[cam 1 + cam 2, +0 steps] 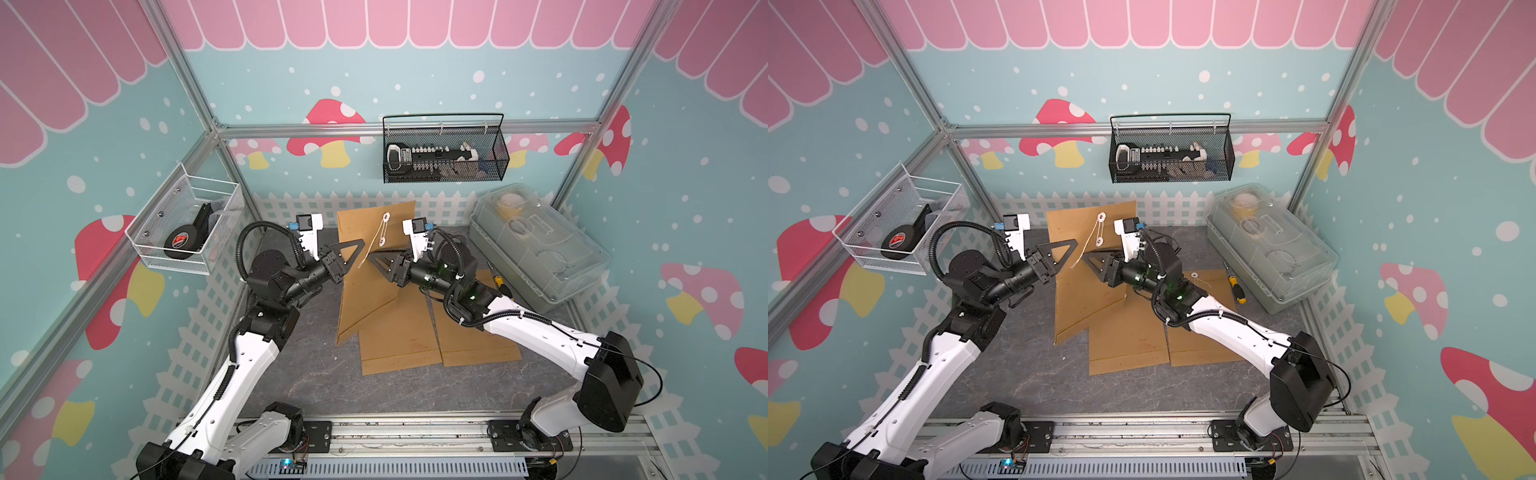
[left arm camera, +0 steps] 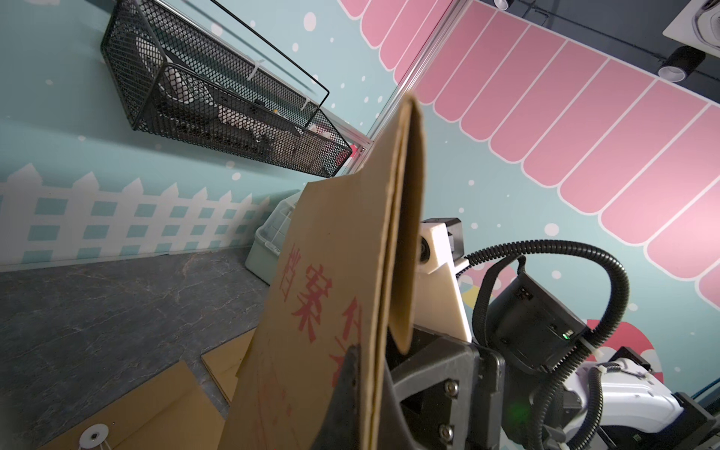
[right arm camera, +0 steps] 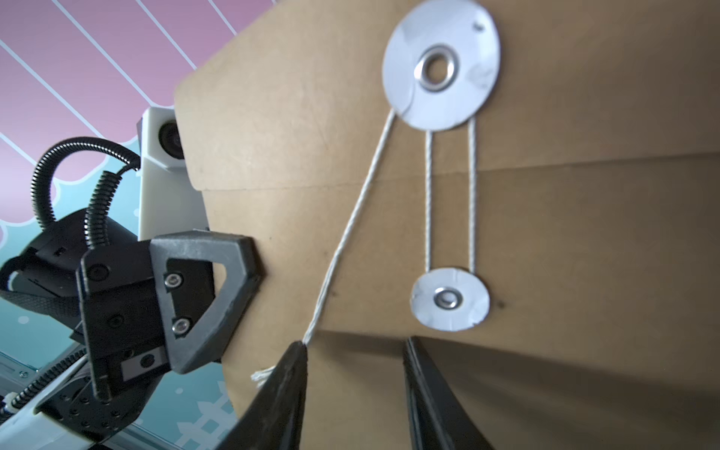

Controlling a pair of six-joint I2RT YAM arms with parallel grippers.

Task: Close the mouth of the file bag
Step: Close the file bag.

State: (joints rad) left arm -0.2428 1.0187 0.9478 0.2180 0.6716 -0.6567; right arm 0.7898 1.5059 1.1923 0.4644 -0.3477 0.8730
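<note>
Item: brown kraft-paper file bag (image 1: 365,291), held upright, frame centre; light, floppy. Your left gripper (image 1: 351,253) clamped its edge; right gripper (image 3: 352,362) gaped, thin white string (image 3: 350,233) seemingly unheld. Best hold was the string's end.

The file bag (image 1: 365,274) is held upright mid-way back above the table (image 1: 307,374), with flat bags (image 1: 395,340) lying before it. To their right sits a screwdriver (image 1: 496,279), then a lidded box (image 1: 540,245). A basket (image 1: 444,166) hangs on the back wall, a second basket (image 1: 183,232) on the left wall.
</note>
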